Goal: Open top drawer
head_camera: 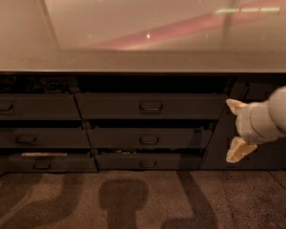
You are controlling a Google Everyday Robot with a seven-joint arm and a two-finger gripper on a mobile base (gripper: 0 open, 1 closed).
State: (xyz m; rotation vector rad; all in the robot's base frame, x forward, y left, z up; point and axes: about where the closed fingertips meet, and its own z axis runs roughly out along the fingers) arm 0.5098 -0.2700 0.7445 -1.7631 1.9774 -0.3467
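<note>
Gripper (229, 130) hovering under worktop's (19, 42) front edge, right end | fingers standing apart | top drawer (109, 106) sitting leftward, untouched.

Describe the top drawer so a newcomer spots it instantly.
Under the pale glossy countertop sits a bank of dark grey drawer fronts. The top drawer is the widest front, middle column's uppermost, with one small loop handle; the fronts below are narrower. The white end effector hovers open just right of it.

A glossy beige countertop (28, 42) is running above and left of the gripper (229, 130), which is hovering at far right, fingers spread apart; speckled floor (257, 199) is lying below it.
</note>
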